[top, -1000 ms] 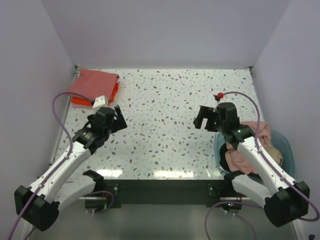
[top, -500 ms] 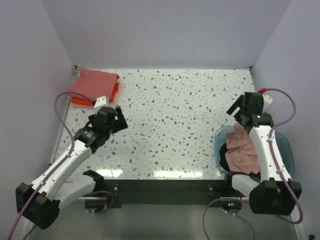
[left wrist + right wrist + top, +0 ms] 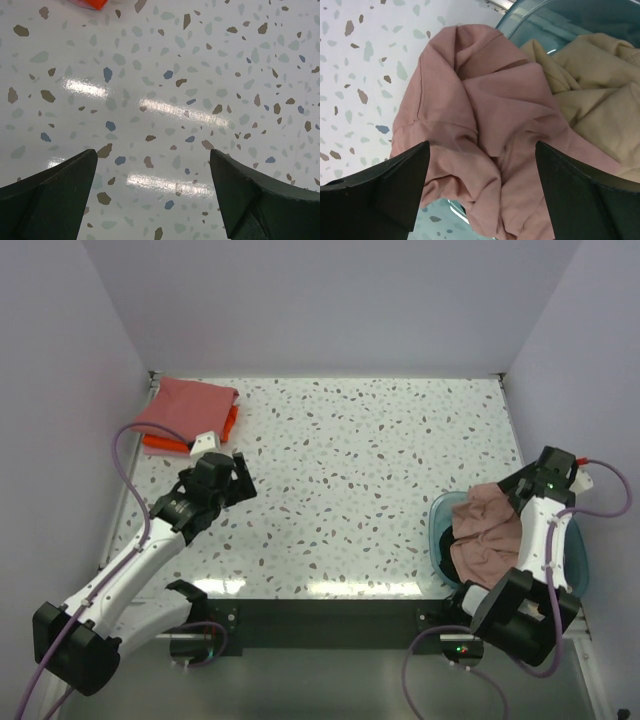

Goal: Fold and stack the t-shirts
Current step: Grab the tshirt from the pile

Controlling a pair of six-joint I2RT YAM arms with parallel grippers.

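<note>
Above the bench (image 3: 360, 460), we note the right end effector (image 3: 527, 490) poised over the blue tub (image 3: 437, 536) at the near right corner, with the dusty pink t-shirt (image 3: 485, 525) heaped on top. At the far left a folded coral red t-shirt (image 3: 185, 403) lies on an orange t-shirt (image 3: 232, 423), and the left end effector (image 3: 240, 477) is near that stack. Left wrist: jaws spread wide over bare speckled bench, nothing held. Right wrist: jaws wide and empty, straddling the crumpled pink cloth, a tan t-shirt (image 3: 590, 75) beside it in the tub. We judge the step is picking out the pink one: descend on a raised fold, pinch that shirt only, and lift clear of the tan shirt and the rim. Cloth looks soft, matte, deeply creased; no print visible.
</note>
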